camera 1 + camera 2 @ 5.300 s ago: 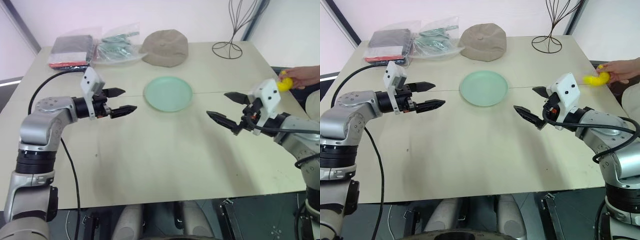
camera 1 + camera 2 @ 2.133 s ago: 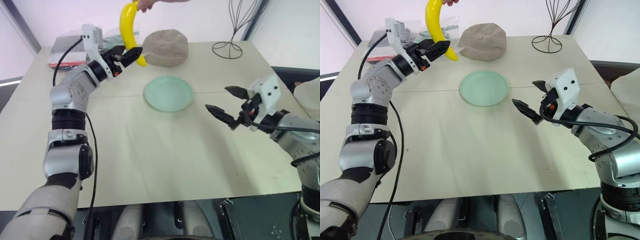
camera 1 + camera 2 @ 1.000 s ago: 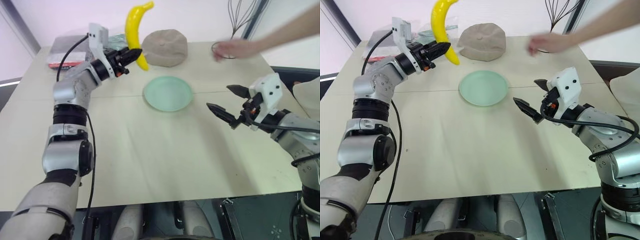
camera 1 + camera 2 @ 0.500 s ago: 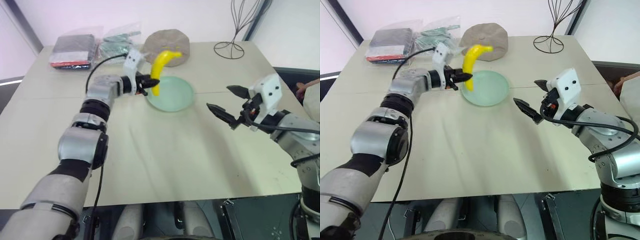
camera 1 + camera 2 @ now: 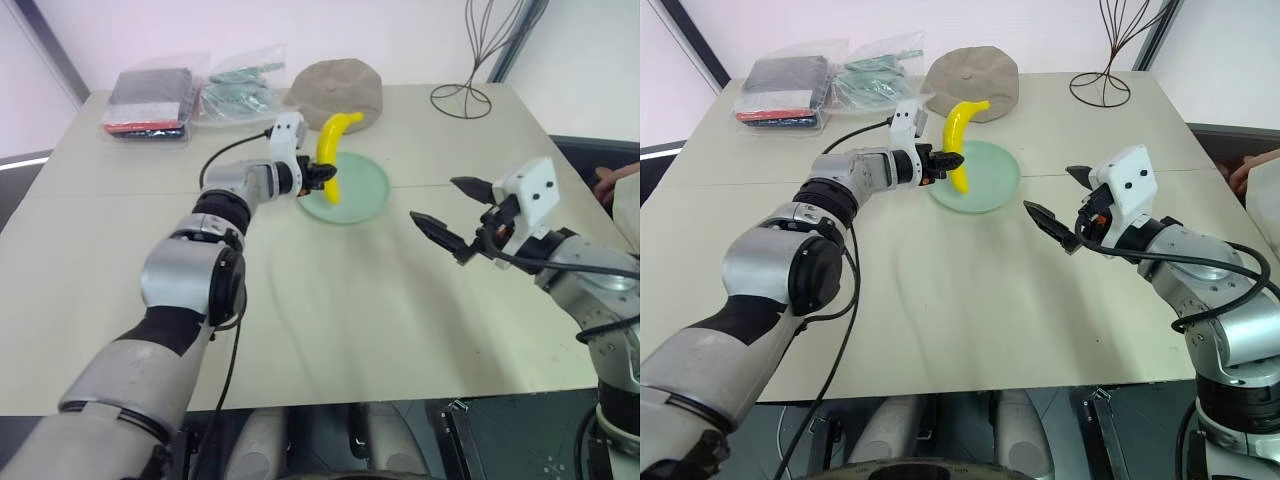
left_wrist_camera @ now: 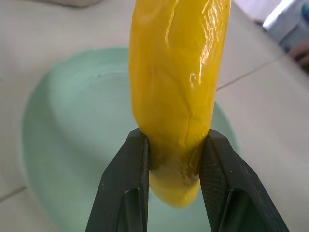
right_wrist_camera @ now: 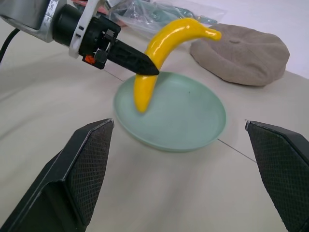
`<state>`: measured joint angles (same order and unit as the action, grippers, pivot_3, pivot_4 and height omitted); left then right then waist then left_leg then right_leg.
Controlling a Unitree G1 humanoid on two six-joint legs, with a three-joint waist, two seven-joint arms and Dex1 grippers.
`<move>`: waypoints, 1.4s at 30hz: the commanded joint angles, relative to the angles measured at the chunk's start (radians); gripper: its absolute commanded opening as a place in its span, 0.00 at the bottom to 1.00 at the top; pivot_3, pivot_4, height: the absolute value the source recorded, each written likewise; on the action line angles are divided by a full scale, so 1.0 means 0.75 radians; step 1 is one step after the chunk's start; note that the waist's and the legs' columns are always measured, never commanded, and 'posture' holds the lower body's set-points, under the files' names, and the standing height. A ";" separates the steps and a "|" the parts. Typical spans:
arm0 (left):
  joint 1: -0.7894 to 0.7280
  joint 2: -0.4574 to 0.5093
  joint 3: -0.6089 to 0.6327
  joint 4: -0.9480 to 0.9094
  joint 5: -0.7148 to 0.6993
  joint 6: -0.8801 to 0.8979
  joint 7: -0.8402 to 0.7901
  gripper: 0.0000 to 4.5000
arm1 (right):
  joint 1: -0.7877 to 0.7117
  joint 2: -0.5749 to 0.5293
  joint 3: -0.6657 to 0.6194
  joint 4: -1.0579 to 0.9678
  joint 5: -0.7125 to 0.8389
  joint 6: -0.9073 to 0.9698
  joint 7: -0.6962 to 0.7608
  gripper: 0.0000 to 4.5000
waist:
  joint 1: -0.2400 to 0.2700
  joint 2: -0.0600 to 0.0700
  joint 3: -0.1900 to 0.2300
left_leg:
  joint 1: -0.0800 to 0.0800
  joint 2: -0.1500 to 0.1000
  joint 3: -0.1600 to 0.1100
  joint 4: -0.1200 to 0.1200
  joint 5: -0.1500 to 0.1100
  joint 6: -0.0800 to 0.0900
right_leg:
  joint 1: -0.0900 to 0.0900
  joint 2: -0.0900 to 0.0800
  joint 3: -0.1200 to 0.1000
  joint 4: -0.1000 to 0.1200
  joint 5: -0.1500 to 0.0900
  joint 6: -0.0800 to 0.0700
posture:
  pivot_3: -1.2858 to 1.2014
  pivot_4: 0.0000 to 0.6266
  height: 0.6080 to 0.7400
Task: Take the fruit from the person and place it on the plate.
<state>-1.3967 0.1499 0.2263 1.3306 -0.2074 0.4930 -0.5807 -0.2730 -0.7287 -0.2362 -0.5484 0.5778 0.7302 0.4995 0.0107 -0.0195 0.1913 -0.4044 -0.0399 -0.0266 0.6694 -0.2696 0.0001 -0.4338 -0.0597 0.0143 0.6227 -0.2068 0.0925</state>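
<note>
My left gripper is shut on the lower end of the fruit, a curved yellow banana that stands nearly upright above the left part of the pale green plate. In the left wrist view the two black fingers clamp the banana over the plate. The right wrist view shows the banana with its low tip just above the plate. My right gripper hangs open to the right of the plate with nothing in it. The person shows as a hand at the far right edge.
A brownish-grey cap lies behind the plate. Plastic bags with dark and green contents sit at the back left corner. A black wire stand rises at the back right. A black cable runs along my left arm.
My left gripper has carried the banana down and to the right, from above the table's back left to over the plate. The person's arm has drawn back to the right edge.
</note>
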 commanded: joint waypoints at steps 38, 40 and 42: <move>0.035 -0.090 0.252 -0.020 -0.103 0.057 0.247 0.97 | 0.042 -0.007 -0.042 -0.091 -0.009 -0.011 -0.036 1.00 | 0.001 0.000 0.000 | 0.001 0.000 0.000 0.000 0.000 0.000 | 0.000 -0.001 0.000 0.001 0.000 0.000 | 0.52 0.24 1.00; 0.016 -0.071 0.231 -0.029 -0.088 0.060 0.206 0.97 | 0.037 -0.005 -0.039 -0.089 -0.010 -0.011 -0.037 1.00 | 0.000 0.000 0.000 | 0.001 0.000 0.000 0.000 0.000 0.000 | 0.000 0.000 0.000 0.001 0.000 0.000 | 0.52 0.24 1.00; -0.009 -0.045 0.203 -0.041 -0.071 0.069 0.143 0.97 | 0.034 -0.005 -0.038 -0.087 -0.010 -0.012 -0.036 1.00 | 0.000 0.000 0.000 | 0.001 0.000 0.000 0.000 0.000 -0.001 | 0.000 0.000 0.000 0.001 0.000 0.000 | 0.52 0.24 1.00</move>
<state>-1.3508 0.0985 0.3905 1.3331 -0.2660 0.5432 -0.4378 -0.2376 -0.7288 -0.2407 -0.5856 0.5713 0.7308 0.4768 0.0105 -0.0195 0.1913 -0.4038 -0.0403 -0.0264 0.6693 -0.2694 -0.0004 -0.4339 -0.0599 0.0144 0.6238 -0.2068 0.0925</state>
